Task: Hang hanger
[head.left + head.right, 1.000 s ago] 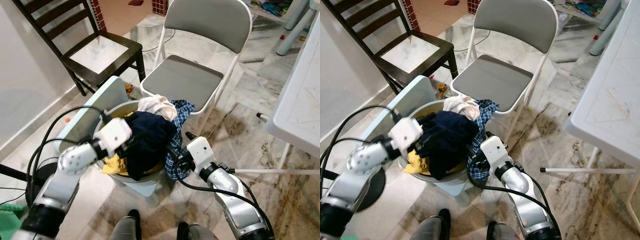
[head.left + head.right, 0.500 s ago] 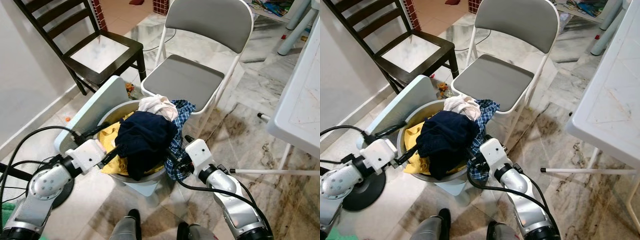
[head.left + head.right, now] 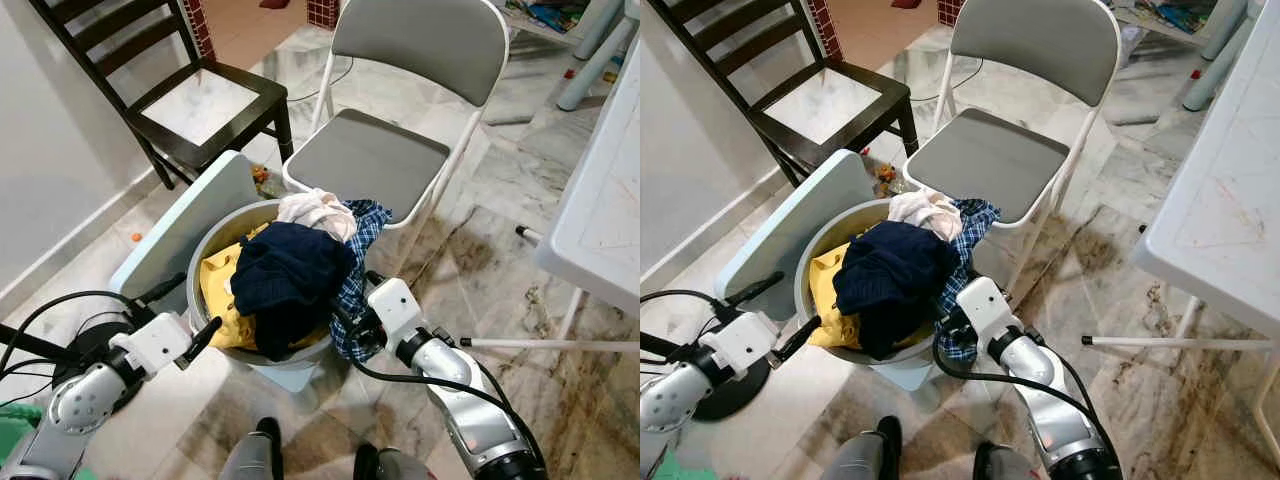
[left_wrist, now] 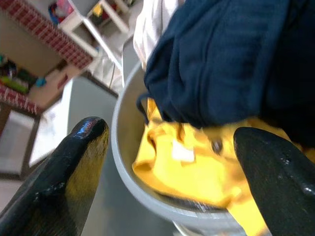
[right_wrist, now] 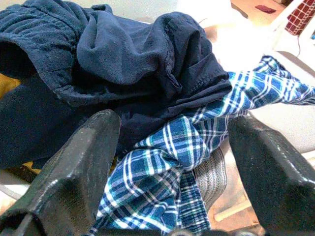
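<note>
A grey laundry tub [image 3: 205,255] stands on a pale blue plastic chair in front of me, heaped with clothes. A navy garment [image 3: 290,275] lies on top, a yellow one [image 3: 220,295] under it, a cream one [image 3: 315,212] at the back, and a blue plaid shirt [image 3: 358,250] hangs over the right rim. My left gripper [image 3: 200,300] is open, low at the tub's left rim, clear of the cloth; the left wrist view looks past its fingers [image 4: 81,162] at the yellow garment [image 4: 197,167]. My right gripper [image 3: 352,300] is open beside the plaid shirt [image 5: 167,162].
A grey folding chair [image 3: 370,160] stands just behind the tub and a dark wooden chair [image 3: 200,110] at the back left. The pale blue chair's backrest is on the tub's left side. A white table [image 3: 600,220] edges in on the right, with a white rod [image 3: 550,343] on the marble floor.
My left gripper has drawn back from the navy garment, down and to the left, to outside the tub's rim. The right gripper has barely shifted.
</note>
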